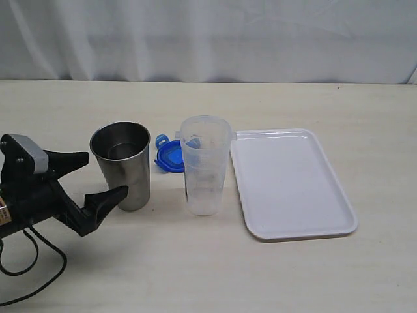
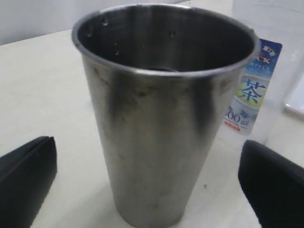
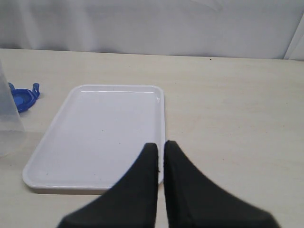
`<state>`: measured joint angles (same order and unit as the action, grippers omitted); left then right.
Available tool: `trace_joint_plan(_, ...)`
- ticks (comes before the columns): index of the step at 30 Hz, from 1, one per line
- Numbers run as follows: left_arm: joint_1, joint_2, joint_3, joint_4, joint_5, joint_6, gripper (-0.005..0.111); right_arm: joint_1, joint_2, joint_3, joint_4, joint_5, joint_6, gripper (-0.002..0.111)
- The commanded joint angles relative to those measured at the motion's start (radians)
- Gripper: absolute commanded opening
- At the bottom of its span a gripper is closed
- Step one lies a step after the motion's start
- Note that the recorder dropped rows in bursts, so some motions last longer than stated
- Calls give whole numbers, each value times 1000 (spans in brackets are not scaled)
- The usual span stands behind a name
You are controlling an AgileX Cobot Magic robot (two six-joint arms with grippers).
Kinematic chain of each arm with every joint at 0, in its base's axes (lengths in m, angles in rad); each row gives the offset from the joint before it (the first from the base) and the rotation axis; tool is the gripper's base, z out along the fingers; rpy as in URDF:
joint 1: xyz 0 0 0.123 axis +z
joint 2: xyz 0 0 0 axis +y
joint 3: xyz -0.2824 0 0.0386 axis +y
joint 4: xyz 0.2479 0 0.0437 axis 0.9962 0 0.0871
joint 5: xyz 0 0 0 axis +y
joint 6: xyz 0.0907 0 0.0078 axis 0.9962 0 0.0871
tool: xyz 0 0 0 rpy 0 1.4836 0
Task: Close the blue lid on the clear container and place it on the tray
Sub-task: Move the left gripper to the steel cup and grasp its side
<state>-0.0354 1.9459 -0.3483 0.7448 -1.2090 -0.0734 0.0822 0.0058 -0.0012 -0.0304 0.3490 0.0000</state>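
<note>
The clear container (image 1: 205,168) stands upright and uncovered mid-table, just left of the white tray (image 1: 293,179). The blue lid (image 1: 168,157) lies flat on the table behind it, between the container and a steel cup. My left gripper (image 1: 103,175) is open at the far left, its black fingers (image 2: 23,183) wide on either side of the steel cup, not the container. The container's labelled wall (image 2: 256,80) shows past the cup. My right gripper (image 3: 159,145) is shut and empty, hovering over the tray's (image 3: 104,123) near corner; the lid (image 3: 23,98) and container edge (image 3: 6,118) lie beyond.
A grey stainless-steel cup (image 1: 122,163) (image 2: 161,118) stands empty right in front of the left gripper. A black cable (image 1: 32,261) trails on the table under the left arm. A pale curtain closes off the back of the table.
</note>
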Motion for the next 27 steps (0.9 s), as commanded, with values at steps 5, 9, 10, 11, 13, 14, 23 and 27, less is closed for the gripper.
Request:
trace_joint_plan(5,-1,79,-102,66,-12,-39,97,3,-6,1,1,-6,0,5)
trace_joint_plan(9,-1,103,-140,101,-12,-58,97,3,-6,1,1,-6,0,5)
trace_joint_plan(10,-1,105,-152,120,-12,-68,97,3,-6,1,1,-6,0,5)
trace_joint_plan(11,-1,110,-161,136,-12,-76,97,3,-6,1,1,-6,0,5)
trace_joint_plan(13,-1,114,-178,152,-12,-88,97,3,-6,1,1,-6,0,5)
trace_joint_plan(14,-1,119,-183,152,-12,-88,97,3,-6,1,1,-6,0,5)
trace_joint_plan(23,-24,140,-224,150,-12,-90,97,3,-6,1,1,-6,0,5)
trace_joint_plan(27,-64,160,-254,148,-12,-88,97,3,-6,1,1,-6,0,5)
